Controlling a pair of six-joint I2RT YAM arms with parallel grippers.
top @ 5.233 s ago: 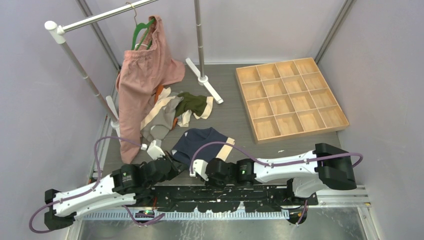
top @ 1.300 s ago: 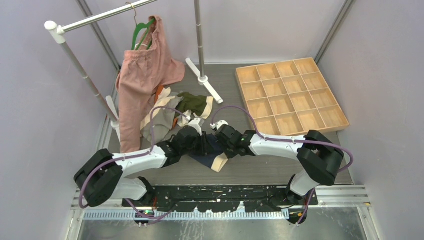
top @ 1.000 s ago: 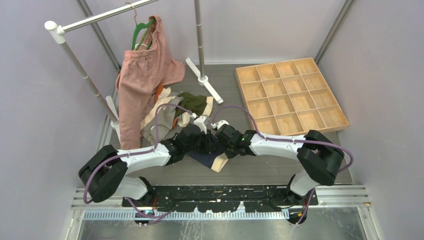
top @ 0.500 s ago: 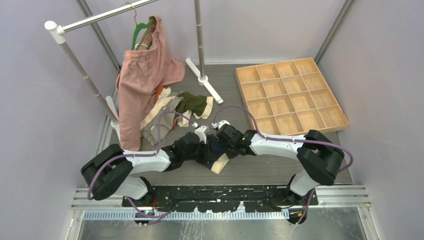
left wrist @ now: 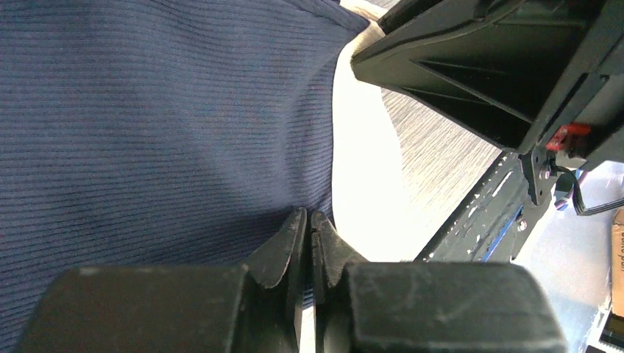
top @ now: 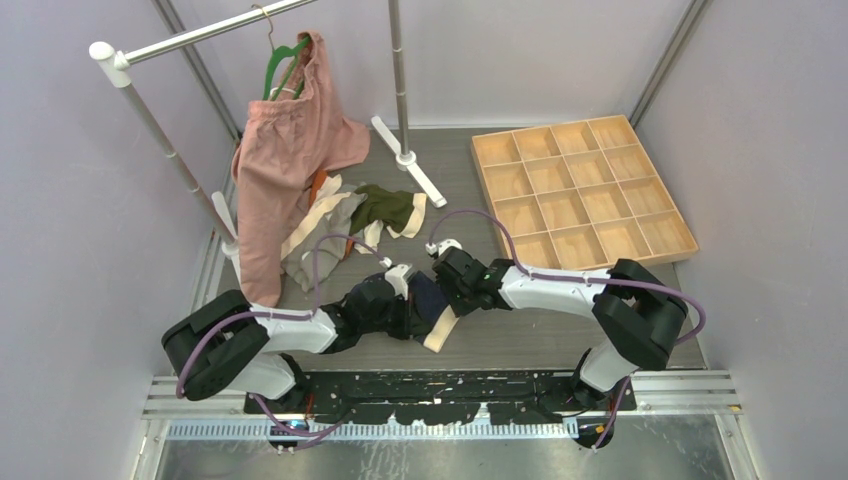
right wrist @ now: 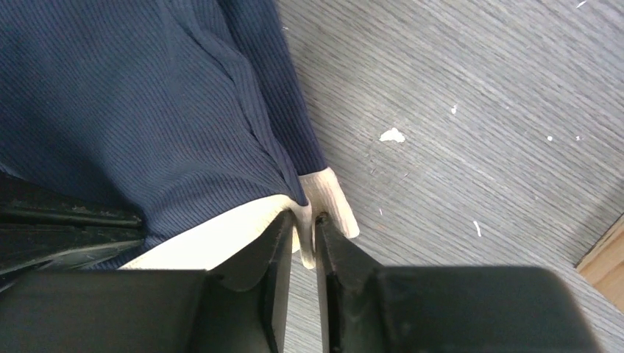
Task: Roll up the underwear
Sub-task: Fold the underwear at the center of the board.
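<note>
The navy underwear [top: 428,300] lies bunched on the table between both arms, its cream waistband [top: 440,330] toward the near edge. My left gripper [top: 408,302] is on its left side; in the left wrist view its gripper [left wrist: 310,215] is shut on a fold of the navy fabric [left wrist: 147,110] beside the waistband [left wrist: 360,169]. My right gripper [top: 438,288] comes in from the right. In the right wrist view its gripper [right wrist: 305,219] is slightly open around the waistband's corner [right wrist: 324,195], below the navy cloth [right wrist: 110,88].
A pile of other underwear lies behind: olive green [top: 385,207], grey [top: 320,252]. A large pink garment [top: 290,150] hangs from a green hanger [top: 285,60] on the rack. A rack foot [top: 410,162] and a wooden compartment tray [top: 580,195] stand at the back right.
My left gripper has moved to the right with the navy fabric, bunching the underwear narrower. The right gripper moved away from the near edge and is now at the waistband.
</note>
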